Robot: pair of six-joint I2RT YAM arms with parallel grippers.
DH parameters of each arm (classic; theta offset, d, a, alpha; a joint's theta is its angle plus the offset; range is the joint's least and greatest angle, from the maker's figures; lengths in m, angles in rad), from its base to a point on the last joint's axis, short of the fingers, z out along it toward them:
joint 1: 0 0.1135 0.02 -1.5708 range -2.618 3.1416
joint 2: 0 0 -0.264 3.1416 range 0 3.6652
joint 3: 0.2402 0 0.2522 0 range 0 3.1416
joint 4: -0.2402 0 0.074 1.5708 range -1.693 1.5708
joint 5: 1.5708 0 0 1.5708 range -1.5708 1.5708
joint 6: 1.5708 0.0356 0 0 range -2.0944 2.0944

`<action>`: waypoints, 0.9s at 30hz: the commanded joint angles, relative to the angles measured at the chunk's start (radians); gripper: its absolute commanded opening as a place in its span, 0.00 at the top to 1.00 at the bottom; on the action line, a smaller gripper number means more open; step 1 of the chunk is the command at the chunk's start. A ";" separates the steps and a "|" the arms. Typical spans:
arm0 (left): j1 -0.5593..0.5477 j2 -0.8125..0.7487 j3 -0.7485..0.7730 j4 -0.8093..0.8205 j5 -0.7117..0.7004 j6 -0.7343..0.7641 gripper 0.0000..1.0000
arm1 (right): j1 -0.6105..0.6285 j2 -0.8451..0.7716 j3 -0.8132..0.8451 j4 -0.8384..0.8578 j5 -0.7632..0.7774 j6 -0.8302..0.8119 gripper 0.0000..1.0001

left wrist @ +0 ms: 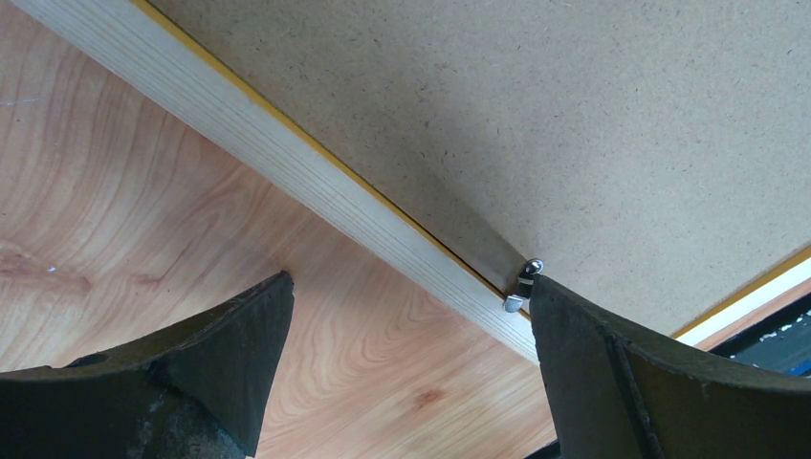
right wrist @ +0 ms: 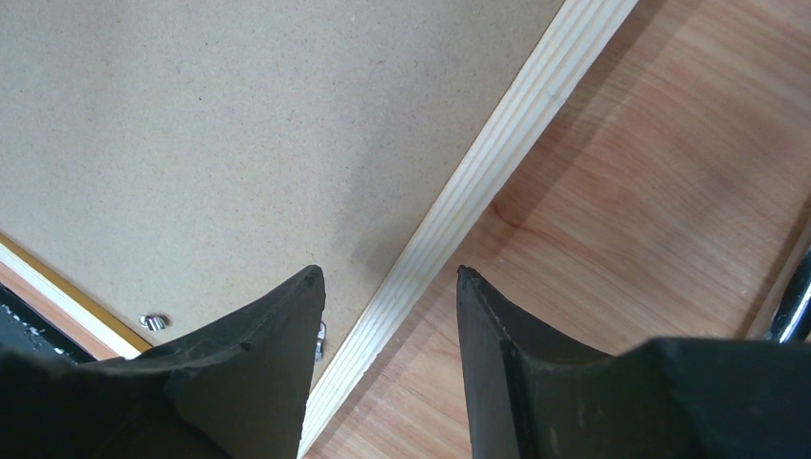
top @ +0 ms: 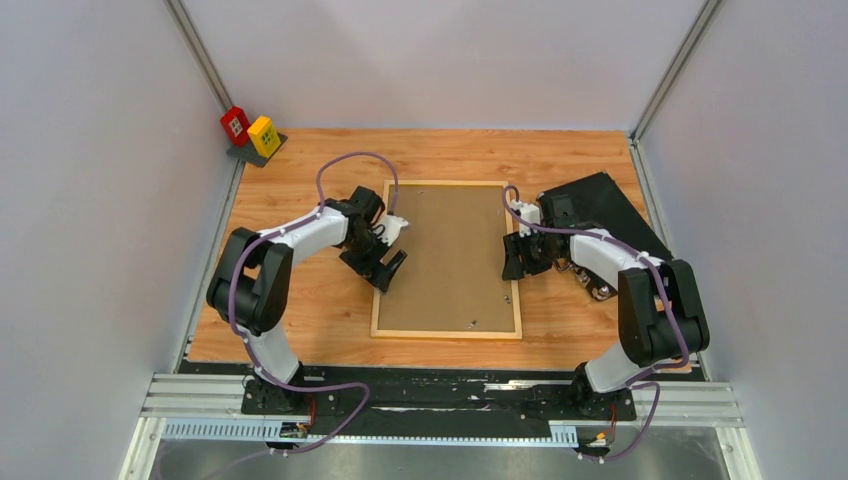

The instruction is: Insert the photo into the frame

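Your left pincer [top: 392,250] stands wide apart across the left rail of the frame [top: 446,332], and it grips nothing. In its wrist view, the right finger [left wrist: 593,363] sits against a small metal clip [left wrist: 521,287] at the rail's inner edge. Your right pincer [top: 515,255] is partly open across the right rail. One finger is over the brown backing board [top: 450,255] and the other over the table [top: 300,310], so it too grips nothing.

The frame lies face down in the middle of the table with the board seated in it. You can't see the photo in any view, and it may be under the board or out of sight.

From here the main risks are these:
- If the left pincer's right finger pushes hard on that clip, it could drag the whole frame sideways, because nothing pins it.
- If you close either pincer now, it would pinch the rail and not the board, and a lift would tip the frame.
- If you drive the right side outward, the frame could bump the black case [top: 600,205] just beyond it.
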 commanded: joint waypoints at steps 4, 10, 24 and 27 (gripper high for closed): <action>-0.004 -0.022 -0.021 0.021 -0.007 0.015 0.00 | 0.002 -0.008 0.019 0.030 0.007 -0.006 0.48; -0.004 -0.084 -0.013 0.012 -0.002 0.003 0.00 | 0.002 -0.004 0.020 0.030 0.007 -0.006 0.48; -0.004 -0.036 0.025 0.048 -0.063 -0.005 0.00 | 0.002 -0.015 0.014 0.030 0.007 -0.008 0.48; -0.004 -0.017 0.025 0.060 -0.070 -0.003 0.00 | 0.002 -0.016 0.014 0.029 0.007 -0.009 0.48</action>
